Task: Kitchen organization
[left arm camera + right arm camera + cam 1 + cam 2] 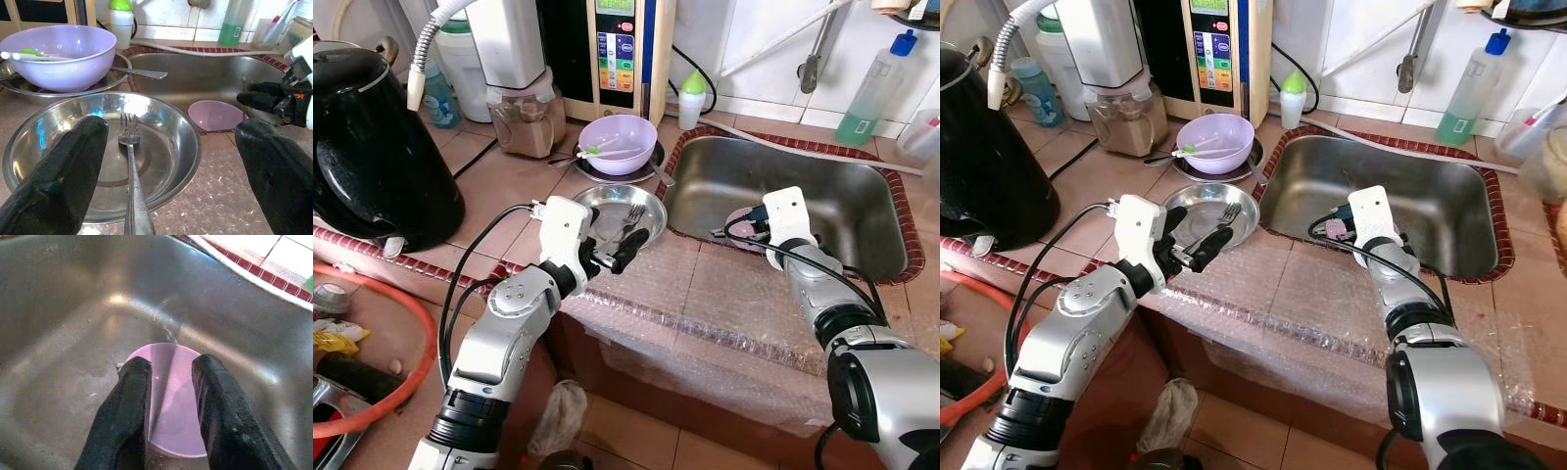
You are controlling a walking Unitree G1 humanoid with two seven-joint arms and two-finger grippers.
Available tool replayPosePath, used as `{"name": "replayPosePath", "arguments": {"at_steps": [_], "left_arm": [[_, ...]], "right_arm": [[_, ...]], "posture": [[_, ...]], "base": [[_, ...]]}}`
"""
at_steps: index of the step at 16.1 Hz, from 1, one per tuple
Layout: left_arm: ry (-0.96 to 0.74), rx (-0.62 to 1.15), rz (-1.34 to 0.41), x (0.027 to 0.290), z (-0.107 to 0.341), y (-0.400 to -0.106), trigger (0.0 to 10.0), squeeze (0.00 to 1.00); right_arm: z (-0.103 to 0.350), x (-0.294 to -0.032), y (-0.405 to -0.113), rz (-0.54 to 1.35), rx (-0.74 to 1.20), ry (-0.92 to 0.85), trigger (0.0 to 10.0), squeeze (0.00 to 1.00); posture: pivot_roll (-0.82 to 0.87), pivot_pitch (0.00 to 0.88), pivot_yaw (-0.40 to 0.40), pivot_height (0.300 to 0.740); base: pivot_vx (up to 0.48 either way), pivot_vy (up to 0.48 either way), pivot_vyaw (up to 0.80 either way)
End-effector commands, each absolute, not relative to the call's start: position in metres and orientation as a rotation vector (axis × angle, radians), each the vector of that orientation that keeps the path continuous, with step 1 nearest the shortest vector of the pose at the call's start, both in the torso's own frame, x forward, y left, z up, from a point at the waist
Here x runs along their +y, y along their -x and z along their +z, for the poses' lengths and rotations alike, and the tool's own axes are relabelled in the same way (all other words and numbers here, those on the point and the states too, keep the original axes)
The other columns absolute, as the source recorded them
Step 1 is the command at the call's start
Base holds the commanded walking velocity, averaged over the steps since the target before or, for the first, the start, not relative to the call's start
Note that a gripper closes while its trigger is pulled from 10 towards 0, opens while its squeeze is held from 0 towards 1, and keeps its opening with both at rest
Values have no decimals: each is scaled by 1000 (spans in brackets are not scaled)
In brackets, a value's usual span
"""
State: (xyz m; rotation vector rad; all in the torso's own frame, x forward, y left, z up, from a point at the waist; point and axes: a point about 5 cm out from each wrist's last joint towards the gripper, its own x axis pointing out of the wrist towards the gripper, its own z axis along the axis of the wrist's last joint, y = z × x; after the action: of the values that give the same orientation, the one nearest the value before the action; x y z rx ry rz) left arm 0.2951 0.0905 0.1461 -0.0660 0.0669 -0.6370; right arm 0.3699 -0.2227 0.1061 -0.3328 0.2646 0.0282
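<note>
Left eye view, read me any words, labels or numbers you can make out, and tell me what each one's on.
None can be read.
Appliance panel behind the purple bowl: coloured buttons and a green display, print too small and blurred.
Green liquid bottle by the sink: no readable label.
Small blue bottle: label blurred.

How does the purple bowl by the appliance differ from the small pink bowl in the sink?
The purple bowl is larger and sits on a metal plate on the counter; the small pink bowl lies down in the sink. The purple bowl holds a utensil; the pink one looks empty. The right gripper straddles the pink bowl's rim; nothing touches the purple one. Both are pastel and upright.
</note>
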Motion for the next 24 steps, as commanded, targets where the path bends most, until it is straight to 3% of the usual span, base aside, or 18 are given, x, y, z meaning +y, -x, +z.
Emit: {"name": "replayPosePath", "arguments": {"at_steps": [1, 8, 12, 13, 14, 15, 19, 20, 21, 22, 24], "left_arm": [[47, 75, -634, 91, 143, -295, 10000, 1000], [5, 89, -593, 98, 134, -293, 10000, 1000], [-20, 46, -546, 104, 132, -288, 10000, 1000], [-28, 39, -550, 104, 133, -286, 10000, 855], [-28, 36, -550, 104, 132, -285, 10000, 635], [-33, 32, -538, 106, 129, -282, 10000, 0], [-89, 29, -529, 108, 120, -278, 10000, 0], [-85, 18, -496, 112, 118, -280, 10000, 0], [-102, 16, -475, 115, 114, -283, 9020, 0], [-105, 18, -471, 117, 112, -285, 2941, 0], [-106, 15, -472, 117, 110, -285, 2745, 0]], "right_arm": [[95, -219, -365, 49, 307, 309, 10000, 1000], [109, -210, -372, 71, 207, 213, 10000, 1000], [108, -190, -366, 124, 84, 187, 10000, 1000], [107, -186, -364, 136, 70, 177, 10000, 1000], [108, -182, -363, 146, 53, 174, 10000, 1000], [107, -172, -357, 191, 19, 163, 10000, 1000], [104, -165, -347, 218, -3, 153, 10000, 1000], [104, -162, -344, 231, -6, 153, 10000, 961], [103, -162, -339, 241, -5, 172, 10000, 753], [104, -161, -338, 236, -3, 164, 10000, 478], [105, -161, -337, 234, -1, 164, 10000, 420]], "posture": [[46, 0, 63, 740], [43, 0, 51, 740], [44, 0, 27, 740], [47, 0, 23, 740], [48, 0, 22, 740], [40, 0, 23, 740], [50, 0, 21, 740], [53, 0, 20, 740], [53, 0, 19, 740], [44, 0, 16, 740], [37, 0, 15, 740]], "base": [[0, 0, 0], [0, 0, 0], [0, 0, 0], [0, 0, 0], [0, 0, 0], [0, 0, 0], [0, 0, 0], [0, 0, 0], [0, 0, 0], [0, 0, 0], [0, 0, 0]]}}
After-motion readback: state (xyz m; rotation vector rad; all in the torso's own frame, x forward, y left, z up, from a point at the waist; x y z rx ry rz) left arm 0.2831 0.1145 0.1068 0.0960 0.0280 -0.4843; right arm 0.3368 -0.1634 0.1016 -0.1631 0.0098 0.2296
